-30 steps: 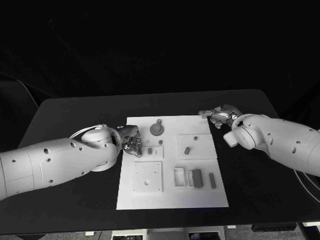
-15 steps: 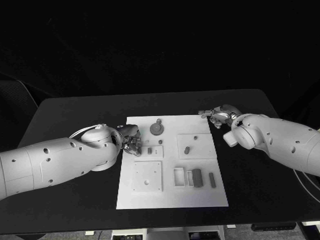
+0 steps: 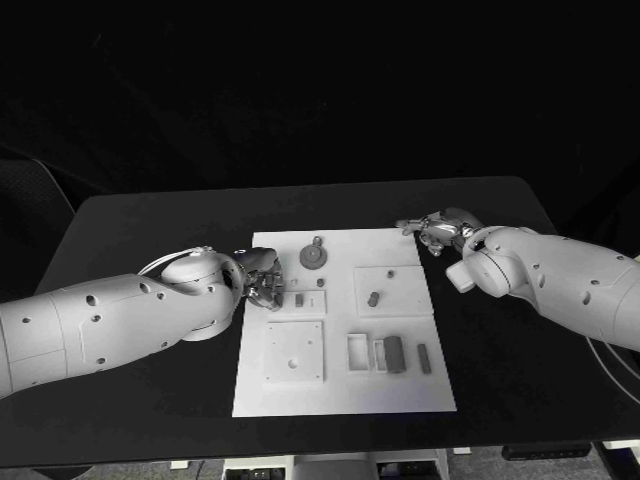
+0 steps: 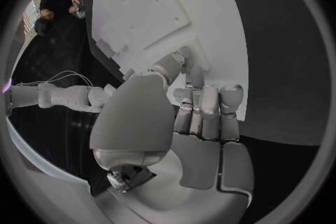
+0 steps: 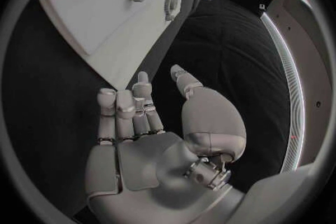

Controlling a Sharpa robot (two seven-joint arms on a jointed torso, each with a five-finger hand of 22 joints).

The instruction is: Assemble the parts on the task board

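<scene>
Resting at the left edge of the task board (image 3: 346, 395), the left hand (image 3: 260, 280) had its fingers (image 4: 210, 109) curled in close together, and nothing was seen between them. In the left wrist view the fingertips lay at the white plate's rim, but whether they pressed on it I could not tell. The left arm (image 3: 97, 325) came in low from the side and lay across the black table (image 3: 133, 230), with the wrist bent toward the board.

The right hand (image 3: 438, 231) was beside the board's far right corner, over the table. Its fingers (image 5: 133, 106) were half curled and a little apart, and it held nothing. The right arm (image 3: 573, 285) reached in from the side, with the hand pointing toward the corner.

On the board, a round grey part (image 3: 314, 257) lay near the far edge, just beside the left hand. A small grey part (image 3: 374, 298) stood on a raised white square (image 3: 392, 290) in the middle. Two more dark grey parts (image 3: 395, 354) lay nearer to the robot, beside a white frame (image 3: 359, 352).
</scene>
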